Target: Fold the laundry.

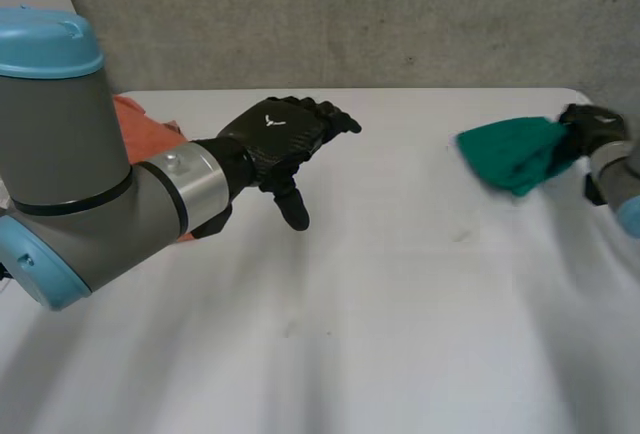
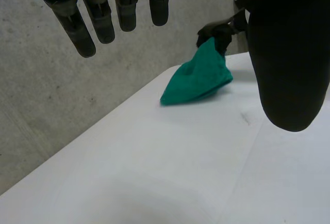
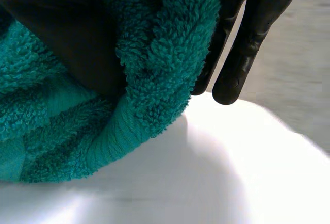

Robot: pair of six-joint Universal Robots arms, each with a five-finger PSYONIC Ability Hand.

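Teal-green terry towel (image 1: pixel 512 154) sits bunched at the far right of the white table (image 1: pixel 380 314), close to the table's back edge and just in front of the grey concrete wall (image 1: pixel 350 14). Right hand (image 1: pixel 592 126) has hold of the towel's right end: from the right wrist view, the thick loops of cloth are pinched between the dark thumb on 1 side and straight fingers (image 3: pixel 247 38) on the other, with 2 fingertips showing past the fold, pressed side by side. The towel's hemmed band curls under the bunch. From the left wrist view the towel hangs down from that grip in a rough wedge, wide lower end on the table top, narrow end up in the hand. Left hand (image 1: pixel 275 139) is out over the middle-left of the table, well apart from the towel, holding nothing. Its fingers (image 2: pixel 77 28) are straight and slightly spread, pointing rightward across the table, and its thumb (image 2: pixel 289 53) sticks out apart from them, pointing down at the table without touching it. Left arm (image 1: pixel 90 174) comes in big from the near left corner. Crumpled orange cloth (image 1: pixel 140 124) lies on the table behind that arm, partly hidden by it, near the left back edge and touching neither hand.
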